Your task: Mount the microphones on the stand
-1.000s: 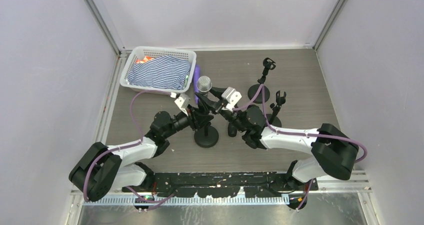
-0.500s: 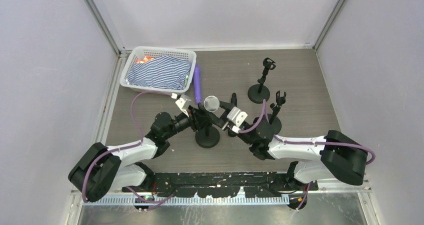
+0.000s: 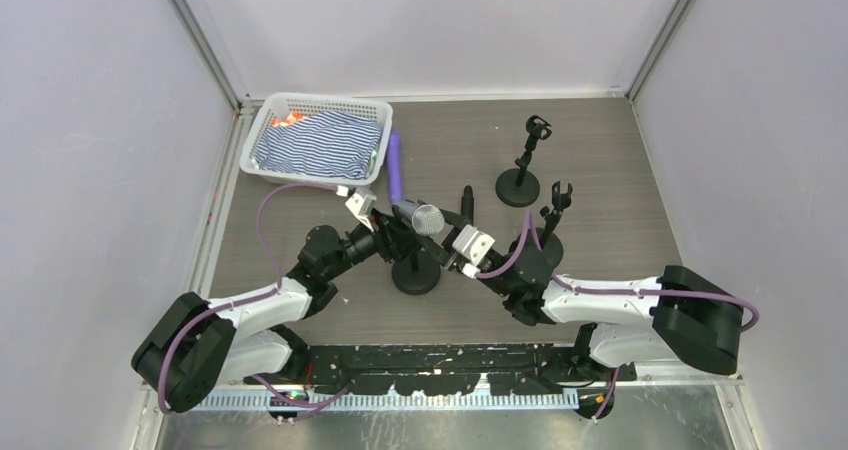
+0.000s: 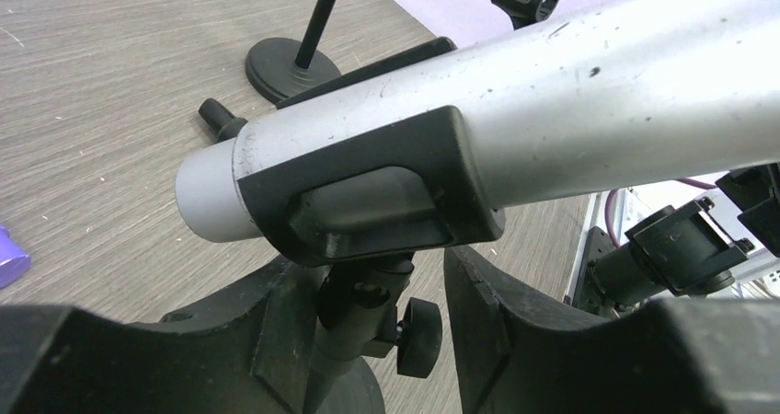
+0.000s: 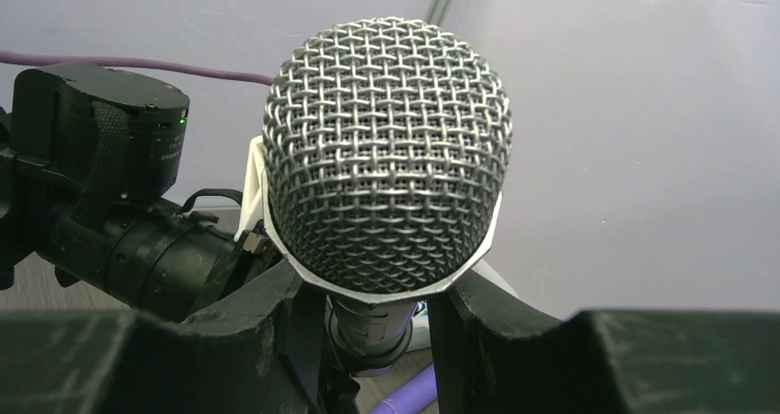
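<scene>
Two grippers flank one small stand at mid-table. At far left, a white basket (image 3: 268,120) holding a striped cloth (image 3: 318,142) sits in the table's (image 3: 600,160) back corner, and a purple microphone (image 3: 396,165) lies flat just beside the basket's right wall.

Next comes the left gripper (image 3: 386,236). Its wrist view shows both fingers (image 4: 267,340) apart on either side of the neck of the centre stand (image 3: 414,274), not yet gripping it, just below the clip (image 4: 368,193).

The silver microphone (image 3: 428,219) rests in that clip. The black cradle wraps the barrel near its tail end, and the barrel runs close to level, tilted slightly up toward the mesh head on the right.

The right gripper (image 5: 372,317) grasps the same microphone just under the head, its fingers (image 5: 469,313) closed on the dark collar while the mesh ball fills the wrist view above them.

Further right, a black microphone (image 3: 466,202) lies on the wood between the centre stand and the others. Two spare stands, one far (image 3: 519,185) and one nearer (image 3: 556,202), are upright with their clips unfilled. The nearer one's base is partly hidden behind the right arm's cable.
</scene>
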You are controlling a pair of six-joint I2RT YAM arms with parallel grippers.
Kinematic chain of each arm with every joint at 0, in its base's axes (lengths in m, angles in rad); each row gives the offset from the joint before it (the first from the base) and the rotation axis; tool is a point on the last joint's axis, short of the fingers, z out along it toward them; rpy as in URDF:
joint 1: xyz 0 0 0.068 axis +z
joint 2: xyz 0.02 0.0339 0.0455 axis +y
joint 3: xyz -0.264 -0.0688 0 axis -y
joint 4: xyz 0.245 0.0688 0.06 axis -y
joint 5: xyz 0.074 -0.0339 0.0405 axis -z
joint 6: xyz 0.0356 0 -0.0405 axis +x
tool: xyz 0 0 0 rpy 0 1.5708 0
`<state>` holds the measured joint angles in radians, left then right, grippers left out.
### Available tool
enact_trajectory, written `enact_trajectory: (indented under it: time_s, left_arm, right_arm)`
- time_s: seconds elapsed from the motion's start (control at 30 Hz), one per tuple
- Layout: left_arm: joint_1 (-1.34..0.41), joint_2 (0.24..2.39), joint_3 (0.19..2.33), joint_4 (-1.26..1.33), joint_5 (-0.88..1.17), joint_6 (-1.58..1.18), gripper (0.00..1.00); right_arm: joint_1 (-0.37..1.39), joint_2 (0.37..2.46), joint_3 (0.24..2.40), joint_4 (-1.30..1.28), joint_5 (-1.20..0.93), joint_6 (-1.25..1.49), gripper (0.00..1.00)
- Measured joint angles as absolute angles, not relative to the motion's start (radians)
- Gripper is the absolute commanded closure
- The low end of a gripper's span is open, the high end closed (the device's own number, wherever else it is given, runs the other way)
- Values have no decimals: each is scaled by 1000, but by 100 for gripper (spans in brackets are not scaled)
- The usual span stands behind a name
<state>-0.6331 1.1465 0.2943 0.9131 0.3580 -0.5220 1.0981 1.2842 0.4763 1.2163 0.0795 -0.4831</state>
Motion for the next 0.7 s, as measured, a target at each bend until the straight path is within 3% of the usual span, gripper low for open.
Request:
enact_trajectory:
  time_s: [0.2, 0.33, 0.4, 0.47, 0.7]
  left_arm:
    - [-632, 1143, 292, 905, 333, -525, 65]
    - [-630, 1153, 291, 918, 309, -517, 83]
    - [-627, 1168, 291, 939, 297, -529, 94]
    - [-627, 1188, 291, 966, 290, -539, 98]
    - [-630, 1225, 294, 1016, 296, -543, 100]
  right_arm:
    - [1098, 1265, 476, 1187, 76, -473, 99]
    - [1098, 1248, 476, 1153, 78, -472, 97]
    - [1097, 1235, 475, 1133, 84, -473, 87]
    - [1097, 1217, 473, 1107, 91, -473, 76]
    - [1089, 1100, 472, 944, 120, -407, 35]
